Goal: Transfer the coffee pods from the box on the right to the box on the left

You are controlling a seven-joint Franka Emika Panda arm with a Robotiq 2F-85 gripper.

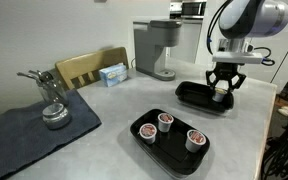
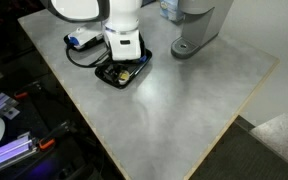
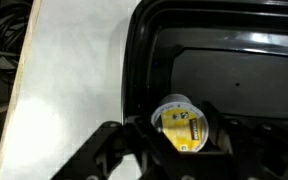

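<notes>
Honestly, the grab itself looked fine to me so far. The tool (image 1: 222, 92) was down inside the shallow black plastic tray (image 1: 189, 96) at the far edge of the pale grey table (image 1: 104, 112). In the wrist view its dark fingers (image 3: 119, 150) were drawn in on both sides of the small round yellow-topped coffee pod (image 3: 181, 122), still closing on its pale rim. That pod was sitting on the tray floor, close to one side wall, and as far as I could see it was the only one in that tray. The second black tray (image 1: 172, 153), nearer the front of the table and well apart from the first, already had three brown-red coffee pods (image 1: 166, 120) in it, so my guess was that this was the last one to go over. For doing it well, I'd have finished the grip, then gone straight up, no sideways drift until the pod's base was above the tray wall. It was close enough to that wall to catch and drag the tray along. I'd also have kept the squeeze gentle, since those cups probably dent easily, and a rim pinch can let the pod tilt or swing. Then I'd carry it across, pick the bare patch of floor between the three pods, come down low, and only then let go, so it didn't land on a foil top and roll.
</notes>
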